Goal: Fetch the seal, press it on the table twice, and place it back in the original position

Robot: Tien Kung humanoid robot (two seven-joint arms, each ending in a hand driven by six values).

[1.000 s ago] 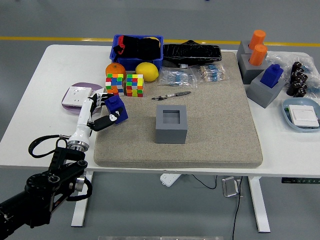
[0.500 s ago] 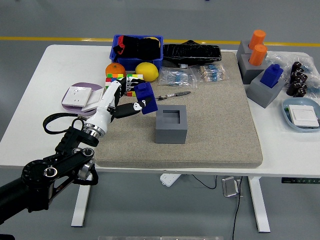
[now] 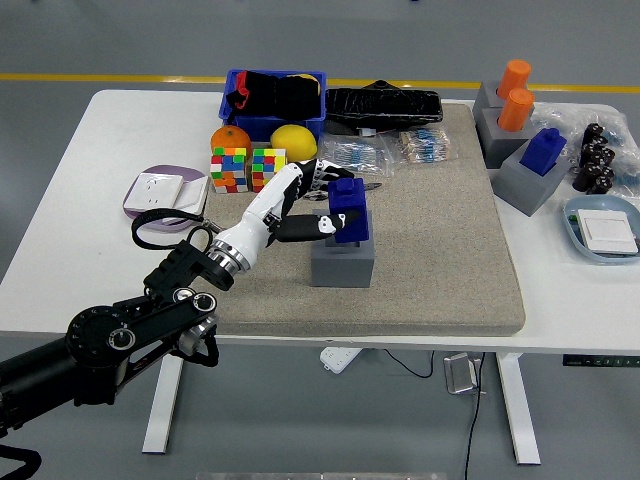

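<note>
The blue seal is held just above the hollow top of the grey square holder at the middle of the beige mat. My left hand reaches in from the lower left, its white fingers wrapped around the seal's left side and its black thumb against the front. My right arm does not show.
Two colour cubes, an orange, a yellow fruit and a blue bin lie behind my hand. A pen lies just behind the holder. More grey holders with blue and orange seals stand at the right.
My left hand carried the blue seal from the mat's left edge rightward and brought it over the grey holder.
</note>
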